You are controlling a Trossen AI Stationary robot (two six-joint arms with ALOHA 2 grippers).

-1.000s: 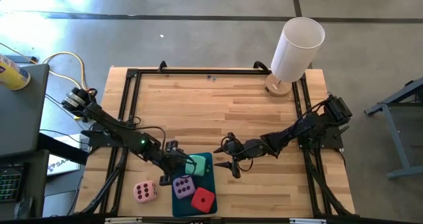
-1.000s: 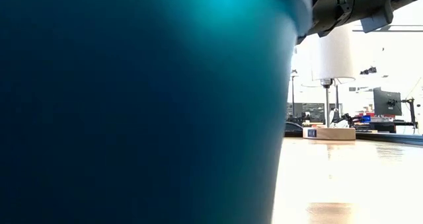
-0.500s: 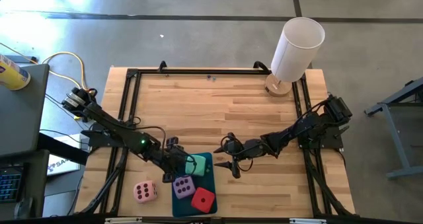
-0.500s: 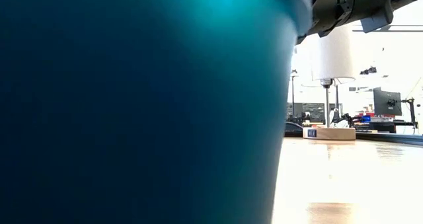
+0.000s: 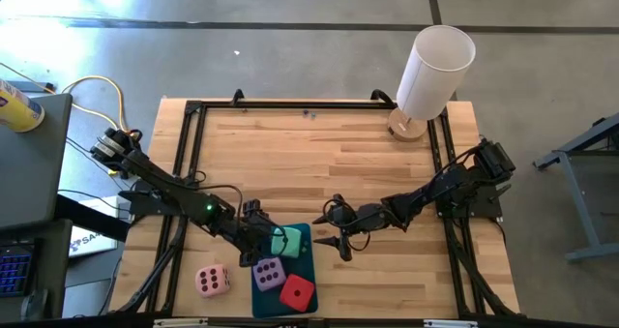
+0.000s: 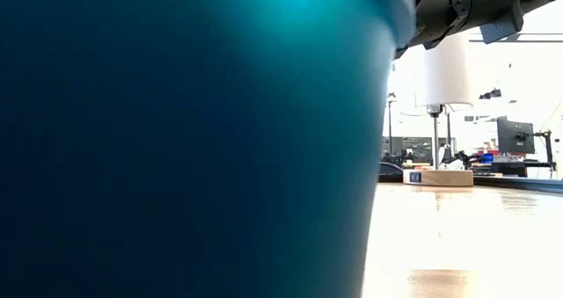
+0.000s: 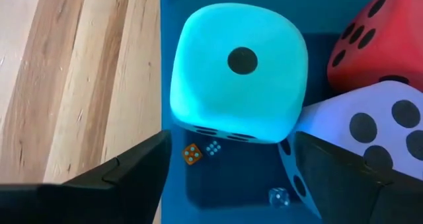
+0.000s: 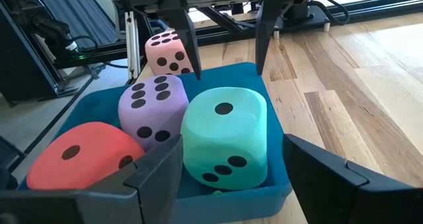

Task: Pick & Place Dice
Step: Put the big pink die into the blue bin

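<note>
The green die [image 8: 223,143] is sitting in the blue tray [image 8: 277,184], at the end far from the table's front edge. The purple die [image 8: 151,108] is touching it on one side, and the red die [image 8: 79,161] is lying past the purple one, nearest the front edge. The pink die [image 5: 212,281] is sitting alone on the wooden table [image 5: 319,154], just beside the tray.

The left gripper [image 8: 223,36] is hanging just over the green die. Its two fingers are standing apart, one on each side, and they are not pinching the die. It looks like the die is being let go in the tray. The right gripper [image 5: 340,246] is waiting at the other side of the tray, with its fingers apart and nothing between them.

To do this step well, the left gripper should be going straight up, with its fingers wide, so the soft die is not getting dragged or tipped. It should be watching the purple die, because that one is pressing close to one finger. A few tiny dice [image 7: 201,151] are lying on the tray floor under the fingers, so the fingers should not be poking down there.

The pink die looks like the last one left. It is nearest the left arm. For that one, the fingers should be coming down on two flat sides and squeezing gently.
</note>
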